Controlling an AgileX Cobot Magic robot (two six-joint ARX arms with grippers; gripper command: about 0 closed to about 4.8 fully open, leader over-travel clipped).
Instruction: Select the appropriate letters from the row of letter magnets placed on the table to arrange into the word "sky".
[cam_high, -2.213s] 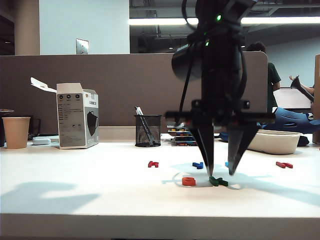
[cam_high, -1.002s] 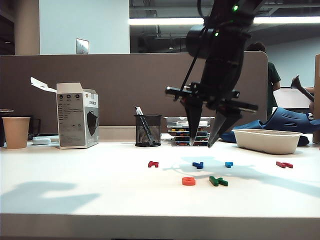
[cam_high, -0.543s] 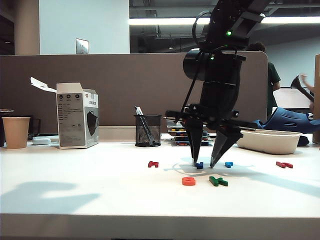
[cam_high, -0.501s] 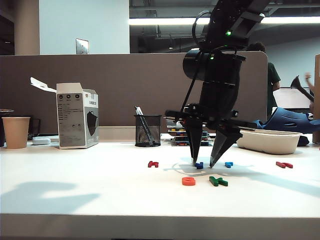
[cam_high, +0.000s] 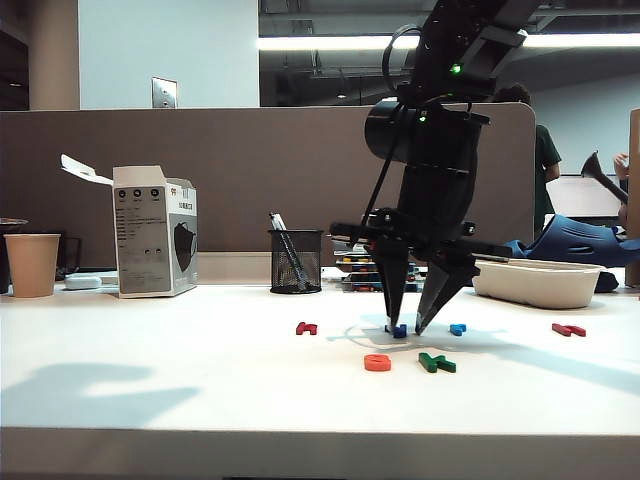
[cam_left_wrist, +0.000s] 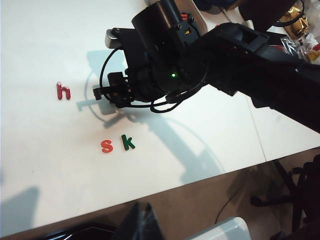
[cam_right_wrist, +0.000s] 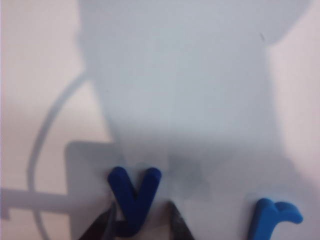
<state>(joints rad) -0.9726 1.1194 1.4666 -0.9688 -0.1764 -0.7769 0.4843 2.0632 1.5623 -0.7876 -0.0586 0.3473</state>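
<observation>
The dark blue letter (cam_high: 398, 330) (cam_right_wrist: 134, 197), a y, lies flat in the far row on the white table (cam_high: 150, 380). My right gripper (cam_high: 403, 328) (cam_right_wrist: 140, 227) points down over it, open, its tips on the table either side of the y's stem. One finger touches the stem; a gap shows at the other. Nearer the table's front, the orange s (cam_high: 377, 362) (cam_left_wrist: 107, 146) and green k (cam_high: 437, 362) (cam_left_wrist: 128, 142) lie side by side. My left gripper (cam_left_wrist: 145, 220) hangs shut and empty beyond the table's edge, outside the exterior view.
In the row also lie a dark red h (cam_high: 306, 328) (cam_left_wrist: 63, 91), a light blue r (cam_high: 457, 328) (cam_right_wrist: 272, 215) close beside the y, and a red letter (cam_high: 568, 329). At the back stand a mesh pen cup (cam_high: 296, 261), a white box (cam_high: 155, 232), a paper cup (cam_high: 32, 264) and a white tray (cam_high: 535, 281).
My right gripper lifted from beside the green k, moved back to the dark blue y and sank around it. Its jaws have narrowed in the last half second. The letters lie where they were.
</observation>
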